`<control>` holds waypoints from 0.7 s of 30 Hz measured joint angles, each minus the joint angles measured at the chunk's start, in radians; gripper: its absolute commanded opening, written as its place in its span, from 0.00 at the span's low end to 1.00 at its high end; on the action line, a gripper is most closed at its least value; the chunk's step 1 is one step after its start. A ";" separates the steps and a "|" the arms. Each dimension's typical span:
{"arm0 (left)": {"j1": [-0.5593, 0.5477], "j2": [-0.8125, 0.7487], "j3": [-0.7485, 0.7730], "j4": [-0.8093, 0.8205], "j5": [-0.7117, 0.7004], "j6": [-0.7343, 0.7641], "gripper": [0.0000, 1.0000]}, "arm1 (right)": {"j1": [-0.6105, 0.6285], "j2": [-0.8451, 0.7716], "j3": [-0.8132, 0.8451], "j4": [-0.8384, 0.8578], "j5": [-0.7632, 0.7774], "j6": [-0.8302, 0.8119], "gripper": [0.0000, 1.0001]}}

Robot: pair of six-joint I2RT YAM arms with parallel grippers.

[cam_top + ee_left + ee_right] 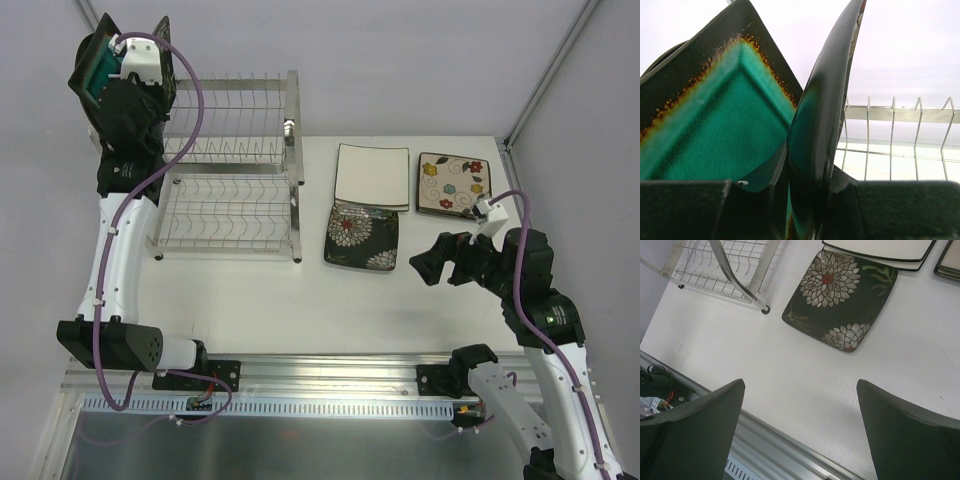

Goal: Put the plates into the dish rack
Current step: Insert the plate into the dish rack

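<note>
Up high, the left gripper (112,72) pinched the dark plate beside the teal-centred one by its rim, on edge, at the far left corner of the dish rack (232,182). The right gripper (801,384) hung with fingers spread wide, near the black chrysanthemum plate (840,300).

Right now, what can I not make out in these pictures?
Left wrist: dark-edged plate is edge-on, face hidden.
Left wrist: teal plate's lower part behind the fingers.
Top: rack's left end behind the left arm.
Right wrist: white plate cut by top edge.
</note>
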 measured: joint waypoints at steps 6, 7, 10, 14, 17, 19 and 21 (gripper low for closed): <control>0.000 0.002 0.020 -0.035 -0.006 -0.010 0.00 | 0.001 -0.005 0.000 0.000 0.011 -0.002 0.99; 0.000 0.002 0.023 -0.040 -0.008 -0.013 0.00 | 0.002 -0.005 0.000 0.000 0.014 -0.002 1.00; 0.000 0.002 0.030 -0.054 -0.018 -0.021 0.00 | 0.003 -0.006 0.000 0.000 0.016 -0.006 1.00; 0.000 0.001 0.033 -0.060 -0.024 -0.027 0.00 | 0.006 -0.006 0.000 0.000 0.016 -0.008 1.00; 0.000 0.001 0.036 -0.064 -0.025 -0.028 0.00 | 0.006 -0.006 0.000 -0.001 0.017 -0.008 1.00; 0.000 0.001 0.039 -0.069 -0.026 -0.028 0.00 | 0.006 -0.006 0.000 -0.001 0.017 -0.008 1.00; 0.000 0.000 0.045 -0.080 -0.026 -0.028 0.00 | 0.006 -0.006 0.000 -0.001 0.016 -0.008 1.00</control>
